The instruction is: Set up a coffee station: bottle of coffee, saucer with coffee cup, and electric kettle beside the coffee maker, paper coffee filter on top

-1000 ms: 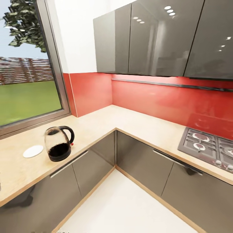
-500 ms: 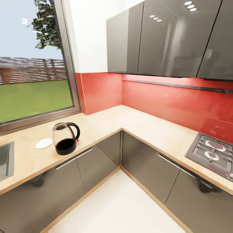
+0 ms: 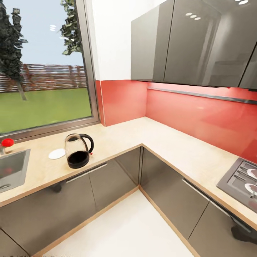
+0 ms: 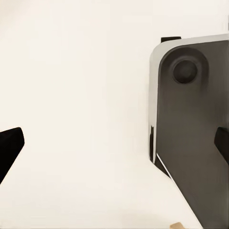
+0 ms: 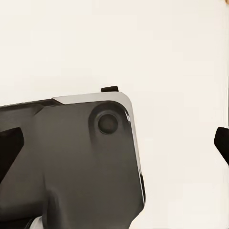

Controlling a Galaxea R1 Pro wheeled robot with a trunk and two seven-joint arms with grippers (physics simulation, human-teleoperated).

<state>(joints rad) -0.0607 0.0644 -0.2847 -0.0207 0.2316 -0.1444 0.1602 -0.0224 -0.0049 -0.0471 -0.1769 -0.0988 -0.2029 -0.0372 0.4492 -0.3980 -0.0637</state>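
The electric kettle (image 3: 78,154), dark and translucent with a black looped handle, stands upright on the kitchen countertop (image 3: 121,137) under the window. The flat white saucer (image 3: 57,154) lies just to its left, close beside it and with nothing on it. In the left wrist view my left gripper (image 4: 114,148) is open, its black fingertips (image 4: 9,148) far apart over white floor and my own dark base plate (image 4: 191,133). My right gripper (image 5: 114,145) is open too, with fingertips (image 5: 222,143) at the frame's edges and nothing between them.
The L-shaped worktop runs round the corner along a red backsplash (image 3: 200,117). A steel sink (image 3: 10,167) with a red knob (image 3: 7,142) is at the left, and a hob (image 3: 242,178) at the right. Grey wall cabinets (image 3: 192,43) hang above and a thin grey strip (image 3: 200,93) runs below them. White floor (image 3: 135,228) lies in front.
The whole head view has shifted, so the camera has moved. The sink and red knob have come into sight at the left and the hob has slid toward the right edge. Kettle and saucer stay put.
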